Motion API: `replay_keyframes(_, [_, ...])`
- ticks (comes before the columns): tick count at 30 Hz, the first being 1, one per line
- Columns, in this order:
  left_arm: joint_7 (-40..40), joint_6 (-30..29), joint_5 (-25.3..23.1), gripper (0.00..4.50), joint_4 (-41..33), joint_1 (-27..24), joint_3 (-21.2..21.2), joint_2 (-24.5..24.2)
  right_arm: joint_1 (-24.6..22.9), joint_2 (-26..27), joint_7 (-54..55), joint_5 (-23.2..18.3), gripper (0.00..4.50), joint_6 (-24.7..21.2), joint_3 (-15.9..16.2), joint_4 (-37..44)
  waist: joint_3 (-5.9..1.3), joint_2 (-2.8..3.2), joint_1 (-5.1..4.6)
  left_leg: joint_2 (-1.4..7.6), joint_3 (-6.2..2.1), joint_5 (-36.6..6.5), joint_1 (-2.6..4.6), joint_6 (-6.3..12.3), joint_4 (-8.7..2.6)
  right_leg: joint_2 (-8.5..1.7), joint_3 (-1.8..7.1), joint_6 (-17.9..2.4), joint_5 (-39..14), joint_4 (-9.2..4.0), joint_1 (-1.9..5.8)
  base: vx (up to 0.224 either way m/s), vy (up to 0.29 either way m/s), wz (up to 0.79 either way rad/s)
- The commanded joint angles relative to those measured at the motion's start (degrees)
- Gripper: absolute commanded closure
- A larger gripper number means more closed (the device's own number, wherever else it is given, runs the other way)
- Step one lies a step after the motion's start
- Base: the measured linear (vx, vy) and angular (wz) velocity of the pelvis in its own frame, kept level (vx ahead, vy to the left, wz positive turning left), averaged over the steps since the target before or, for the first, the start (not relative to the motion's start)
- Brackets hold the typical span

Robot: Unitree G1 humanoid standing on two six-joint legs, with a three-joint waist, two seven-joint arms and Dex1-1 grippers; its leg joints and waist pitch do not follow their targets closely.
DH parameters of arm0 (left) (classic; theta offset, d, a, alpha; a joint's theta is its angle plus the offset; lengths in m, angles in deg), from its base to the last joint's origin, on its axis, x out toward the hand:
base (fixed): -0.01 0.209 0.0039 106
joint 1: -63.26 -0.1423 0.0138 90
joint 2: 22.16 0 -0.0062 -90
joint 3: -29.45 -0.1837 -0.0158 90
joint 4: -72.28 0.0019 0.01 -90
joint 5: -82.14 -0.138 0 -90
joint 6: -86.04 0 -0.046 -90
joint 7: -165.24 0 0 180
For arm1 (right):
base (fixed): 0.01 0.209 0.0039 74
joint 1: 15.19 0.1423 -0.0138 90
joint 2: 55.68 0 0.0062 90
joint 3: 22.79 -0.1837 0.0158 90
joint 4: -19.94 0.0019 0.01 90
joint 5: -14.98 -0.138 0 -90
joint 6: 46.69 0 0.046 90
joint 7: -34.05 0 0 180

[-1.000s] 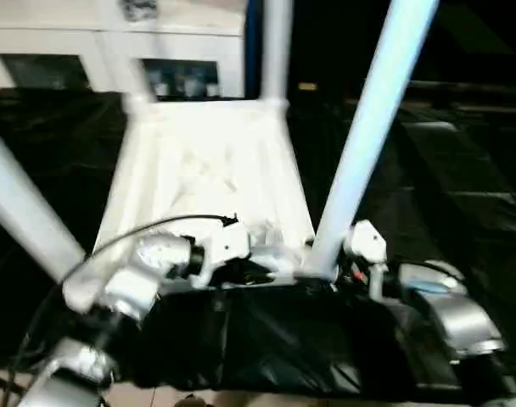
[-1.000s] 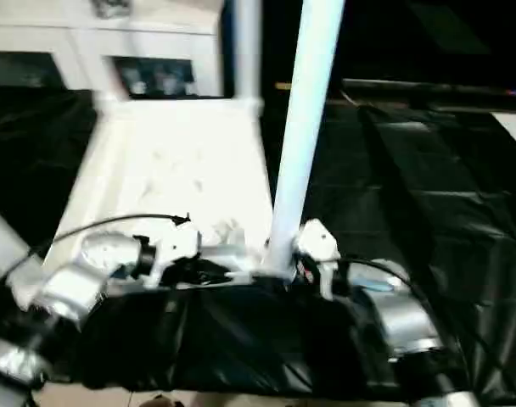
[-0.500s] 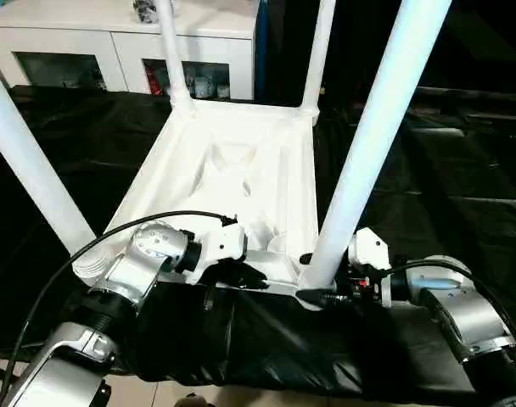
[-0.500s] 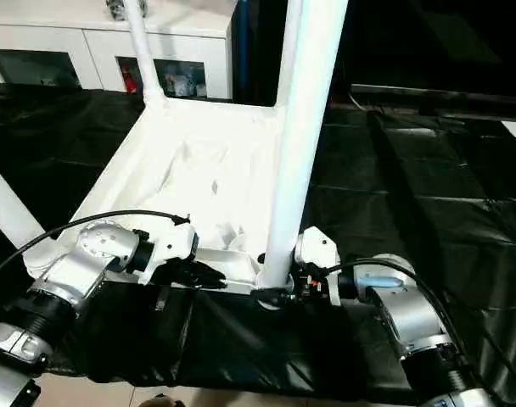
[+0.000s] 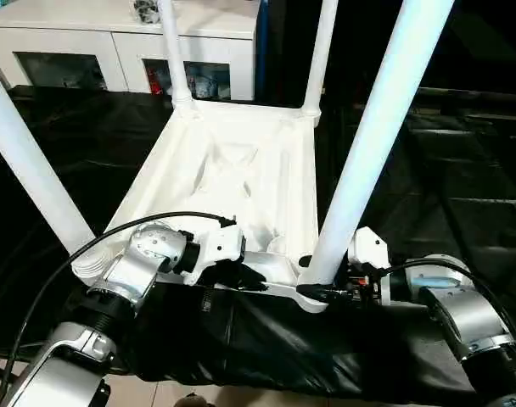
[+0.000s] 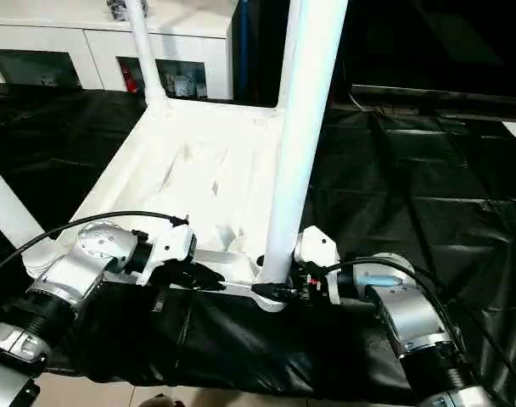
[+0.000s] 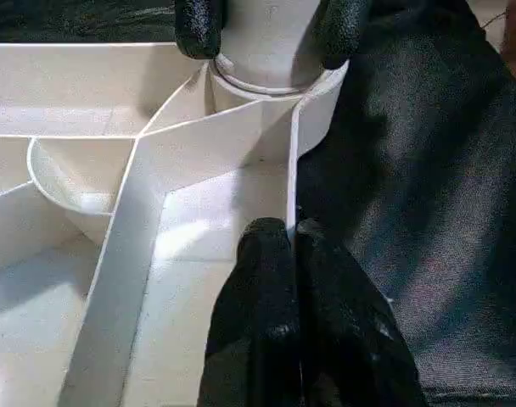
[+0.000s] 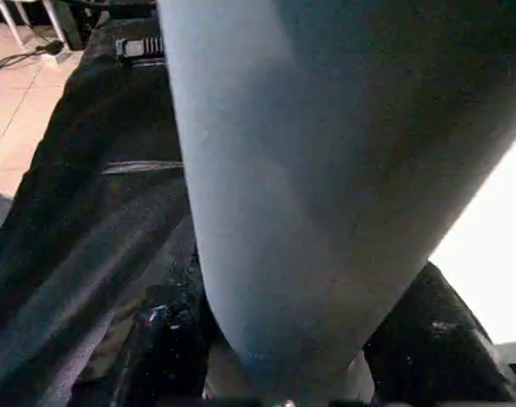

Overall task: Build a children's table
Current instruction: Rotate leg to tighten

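The white children's table lies upside down on the black drape, ribbed underside up. All four legs stand in its corner sockets. My left gripper is at the near rim, shut on the thin rim wall. In the left wrist view its fingers pinch that wall. My right gripper is at the near right corner, shut on the near right leg just above its socket. One black finger presses each side of the leg.
A white cabinet with glass doors stands behind the black-draped work surface. The drape hangs over the near edge, with tiled floor below. A black cable loops over my left forearm. The near left leg rises beside my left arm.
The head view was blurred and shifted a second ago and has steadied. Both grippers keep the same holds, and the table stays where it was.
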Motion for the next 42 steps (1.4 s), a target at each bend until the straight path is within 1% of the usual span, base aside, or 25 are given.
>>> replay_keyframes(1, [-2.5,-0.14,0.31,4.5,0.35,1.55,0.85,0.7,-1.68,1.45,-3.47,1.18,2.56,0.62,5.9,0.29,-3.73,-0.74,0.04,0.76,0.44,-13.71,0.51,2.83,-3.42,-2.24,1.67,-11.81,-14.4,-3.21,2.71,0.0,0.0,0.0])
replay_keyframes(8, [-4.87,-2.52,0.8,4.5,-1.96,0.28,1.61,1.45,-1.6,4.84,3.84,1.61,2.56,0.64,3.26,-1.58,-3.6,-0.58,-0.16,0.69,0.39,-14.9,0.47,2.19,-3.57,-2.28,1.67,-11.63,-15.77,-3.38,2.59,0.0,0.0,0.0])
replay_keyframes(13, [-12.55,-7.78,0.15,4.5,-6.73,-1.87,2.34,5.15,-1.37,11.35,18.47,4.19,2.56,-1.01,0.45,-5.05,-2.91,-0.96,-1.62,0.46,-0.19,-22.36,0.94,-0.69,-4.08,-2.49,1.47,-7.64,-29.4,-4.78,1.93,0.0,0.0,0.0])
replay_keyframes(14, [-13.34,-8.37,0.1,4.5,-7.34,-2.13,2.4,5.62,-1.29,12.1,20.18,4.47,2.56,-1.49,0.18,-5.4,-2.68,-1.08,-2.18,0.06,-0.64,-24.15,0.75,-1.12,-4.16,-2.45,0.88,-4.78,-35.73,-5.56,2.16,0.0,0.0,0.0])
replay_keyframes(16, [-16.72,-10.48,-1.11,4.5,-9.55,-3.28,1.9,7.52,-1.08,15.42,26.66,4.99,2.56,-3.4,-1.04,-6.42,-2.57,-1.0,-2.82,0.07,-1.0,-25.91,0.96,-1.38,-4.27,-2.49,0.59,-3.66,-37.93,-6.19,1.81,-0.026,0.007,-0.06])
replay_keyframes(19, [-20.81,-12.63,-2.6,4.5,-11.35,-4.4,1.34,10.07,-0.52,19.01,34.35,6.17,2.57,-4.88,-2.35,-8.01,-2.6,-0.8,-3.8,0.04,-1.35,-27.86,1.11,-1.55,-4.46,-2.42,-0.03,-3.56,-37.59,-6.72,1.83,0.0,0.0,0.0])
replay_keyframes(20, [-22.16,-13.35,-3.06,4.5,-11.68,-4.59,1.3,10.86,-0.25,19.9,36.47,6.61,2.57,-5.17,-2.74,-8.57,-2.41,-0.86,-4.05,-0.27,-1.5,-29.32,1.35,-1.38,-4.23,-2.15,-0.53,-2.64,-39.29,-7.32,1.66,0.0,0.0,0.0])
replay_keyframes(22, [-24.55,-15.05,-3.92,4.5,-13.15,-5.31,0.73,12.47,0.64,22.16,41.78,7.37,2.57,-6.31,-4.09,-10.11,-2.33,-0.34,-4.75,-0.2,-1.89,-32.39,2.02,-1.28,-4.32,-2.18,-1.21,-2.42,-39.59,-8.05,1.47,0.0,0.0,0.0])
replay_keyframes(23, [-26.93,-16.53,-4.77,4.5,-14.32,-5.95,0.11,14.2,2.13,24.58,47.44,7.32,2.57,-7.97,-6.07,-12.35,-2.3,-0.37,-5.11,-0.17,-2.08,-33.18,1.87,-1.27,-4.48,-2.02,-1.6,-2.28,-39.18,-8.17,1.73,0.0,0.0,0.0])
replay_keyframes(25, [-28.97,-17.81,-5.36,4.5,-15.36,-6.45,-0.34,15.74,3.53,26.44,50.65,6.77,2.57,-9.09,-7.42,-14.22,-1.92,0.47,-5.93,0.46,-2.77,-37.72,1.95,-1.73,-5.36,-1.76,-2.82,-2.42,-36.8,-8.29,2.44,0.0,0.0,0.0])
replay_keyframes(26, [-29.69,-18.21,-5.6,4.5,-15.73,-6.52,-0.5,16.14,3.76,26.54,50.95,7.72,2.57,-8.57,-6.69,-14.29,-1.73,0.75,-6.56,1.29,-3.44,-42.49,1.25,-1.81,-6.64,-1.36,-3.7,-2.19,-32.76,-7.28,4.23,0.0,0.0,0.0])
replay_keyframes(27, [-29.69,-18.21,-5.6,4.5,-15.73,-6.52,-0.5,16.14,3.76,26.54,50.95,7.72,2.57,-8.57,-6.69,-14.29,-1.57,1.36,-6.29,2.03,-3.66,-45.46,0.69,-2.11,-7.77,-1.16,-3.46,-2.79,-29.34,-5.57,5.14,-0.076,0.032,-0.05])
replay_keyframes(28, [-30.44,-18.52,-6.24,4.5,-16.25,-6.58,-0.82,16.34,3.76,26.64,50.57,8.56,2.22,-8.06,-5.91,-13.99,-1.26,2.1,-4.21,3.91,-2.44,-52.44,-1.74,-2.17,-11.82,-0.13,-2.6,-4.98,-18.31,2.91,7.35,-0.049,-0.038,0.19])
replay_keyframes(29, [-30.49,-18.54,-6.28,4.5,-16.28,-6.58,-0.84,16.35,3.76,26.65,50.54,8.6,2.01,-8.03,-5.88,-13.97,-1.17,0.25,-2.32,3.73,-0.5,-50.33,-0.54,-0.27,-12.04,-0.12,0.55,-3.43,-17.15,5.04,5.75,-0.049,-0.038,0.19])
replay_keyframes(30, [-30.53,-18.46,-6.54,4.5,-16.44,-6.56,-0.99,16.25,3.61,26.77,49.77,8.06,2.01,-8.24,-6.02,-13.52,-0.94,-2.93,-2.77,-1.36,-0.13,-36.04,6.58,-1.15,-0.49,-3.52,1.44,0.35,-51.72,-8.03,-3.5,0.037,-0.116,0.17])
replay_keyframes(31, [-30.25,-18.4,-6.54,4.5,-16.72,-6.58,-1.11,16.06,3.4,26.81,49.11,7.27,1.85,-8.77,-6.45,-12.91,-1.39,-3.57,-3.24,-2.48,0.01,-26.43,7.11,-0.23,4.15,-5.78,1.58,1.14,-62.25,-10.33,-4.33,0.098,-0.062,-0.29])
replay_keyframes(32, [-29.32,-18.19,-6.2,4.5,-17.42,-6.73,-1.22,15.57,3.14,26.35,47.99,6.79,1.85,-9.17,-6.78,-12.04,-2.07,-2.73,-2.86,-1.01,-2.33,-12.76,-0.47,0.9,0.72,-8.08,3.28,0.17,-57.81,-6.92,3.23,0.098,-0.062,-0.29])
replay_keyframes(33, [-28.22,-17.53,-5.88,4.5,-17.87,-6.9,-1.41,15.02,3.05,25.81,47.15,6.77,1.69,-9.12,-6.83,-11.68,-2.56,-1.72,-2.01,-0.2,-2.57,-9.92,-1.67,-0.3,-2.14,-6.59,2.01,-0.78,-49.13,-5.64,4.95,0.095,0.022,-0.37])
replay_keyframes(34, [-27.2,-17.07,-5.57,4.5,-18.22,-7.11,-1.54,14.46,2.96,25.26,46.36,6.73,1.59,-9.09,-6.77,-11.35,-2.99,-0.92,-2.19,0.31,-2.16,-13.66,-0.04,-1.52,-3.65,-2.77,0.82,-4.05,-27.59,-3.63,2.84,0.0,0.0,0.0])
replay_keyframes(35, [-26.22,-16.93,-5.32,4.5,-18.76,-7.41,-1.62,13.91,2.96,24.57,45.74,6.65,1.51,-9.0,-6.58,-11.08,-3.07,-0.56,-2.14,0.34,-1.87,-15.11,0.31,-1.51,-3.76,-2.53,0.84,-5.59,-23.94,-3.48,2.77,0.0,0.0,0.0])
replay_keyframes(36, [-25.45,-16.34,-5.03,4.5,-18.8,-7.46,-1.52,13.42,2.93,23.67,44.72,6.71,1.51,-8.66,-6.36,-10.76,-2.79,-0.43,-2.29,0.5,-1.43,-18.44,0.78,-1.31,-3.9,-2.41,0.99,-7.81,-21.63,-3.66,2.39,0.0,0.0,0.0])
replay_keyframes(38, [-23.79,-15.55,-4.3,4.5,-18.92,-7.49,-1.5,12.34,2.77,21.97,41.97,6.44,1.44,-8.63,-6.01,-9.96,-2.6,-0.76,-2.39,0.2,-1.18,-21.82,0.76,-0.93,-3.91,-2.41,1.04,-7.8,-25.3,-4.03,2.42,0.0,0.0,0.0])
replay_keyframes(39, [-23.18,-15.56,-4.0,4.5,-19.02,-7.49,-1.56,11.95,2.68,21.43,40.79,6.17,1.44,-8.92,-5.91,-9.61,-2.67,-0.74,-2.32,0.18,-1.23,-21.75,0.69,-0.8,-3.93,-2.56,1.1,-7.57,-26.07,-4.1,2.54,0.0,0.0,0.0])
replay_keyframes(41, [-20.5,-15.03,-3.11,4.5,-19.15,-7.47,-1.43,10.25,2.2,18.5,35.33,5.5,1.44,-9.48,-4.72,-8.14,-3.05,-0.73,-2.19,0.33,-1.18,-18.16,0.37,-0.15,-3.87,-2.45,1.7,-7.76,-22.1,-3.81,2.91,0.0,0.0,0.0])
replay_keyframes(42, [-19.76,-14.88,-3.01,4.5,-19.15,-7.46,-1.36,9.72,2.03,17.61,33.66,5.34,1.44,-9.62,-4.28,-7.69,-3.29,-0.74,-2.08,0.4,-0.99,-15.18,0.41,0.34,-3.73,-2.26,1.84,-8.96,-17.06,-3.36,3.07,0.0,0.0,0.0])
